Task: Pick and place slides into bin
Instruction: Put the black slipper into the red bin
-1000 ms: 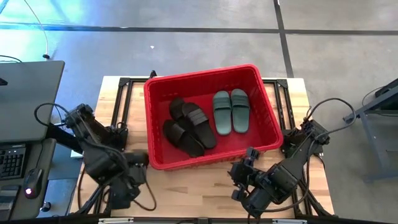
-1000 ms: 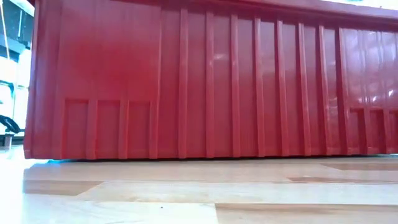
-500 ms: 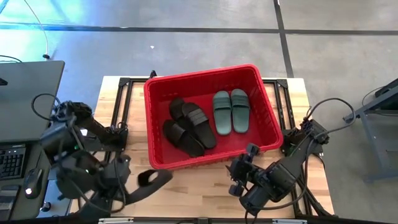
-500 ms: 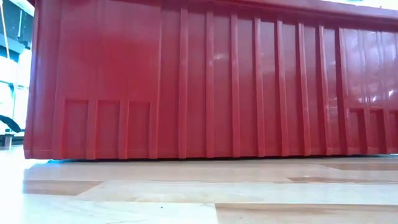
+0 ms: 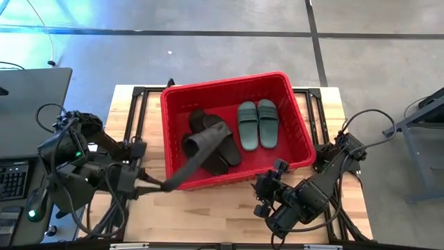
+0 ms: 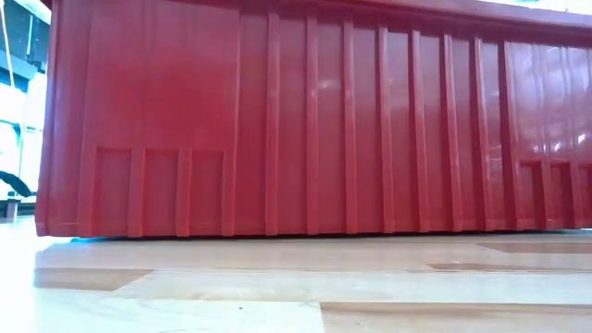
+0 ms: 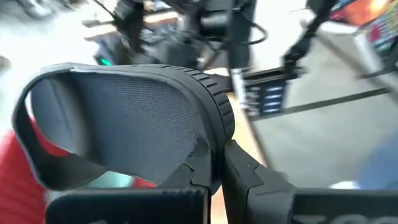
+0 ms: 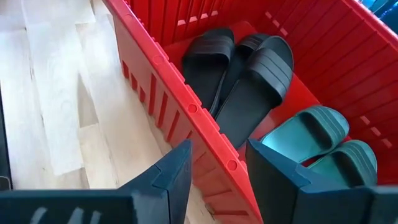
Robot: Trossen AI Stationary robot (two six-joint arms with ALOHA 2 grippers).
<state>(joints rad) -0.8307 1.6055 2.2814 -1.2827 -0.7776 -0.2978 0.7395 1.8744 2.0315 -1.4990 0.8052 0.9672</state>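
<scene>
The red bin (image 5: pixel 229 78) stands on the wooden table; its near wall fills the low view (image 6: pixel 305 120). In it lie two sage-green slides (image 5: pixel 257 123) and black slides (image 5: pixel 227 149), which also show in the right wrist view (image 8: pixel 249 74). My left gripper (image 5: pixel 157 186) is shut on another black slide (image 5: pixel 195 147), held above the bin's near-left rim. My right gripper (image 5: pixel 269 186) is open and empty at the bin's near wall, its fingers on either side of the rim (image 8: pixel 186 106) without touching it. My left gripper pinches the black slide between its two fingers (image 7: pixel 205 165) at one end, away from the ribbed strap (image 7: pixel 214 102). The fingers come from the table's left, slanting toward the bin. The slide is lifted clear, and its free end (image 5: pixel 207 135) reaches over the bin's near rim.
A grey desk with a keyboard (image 5: pixel 14 180) stands left of the table. Black frame rails (image 5: pixel 139 94) run beside the bin at left and right. Bare wood (image 5: pixel 208 208) lies between the bin and the table's near edge.
My left gripper has risen from low near the table's near edge with the black slide and swung it toward the far edge. The slide, which was in front of the bin half a second ago, now reaches over the bin's near-left rim.
</scene>
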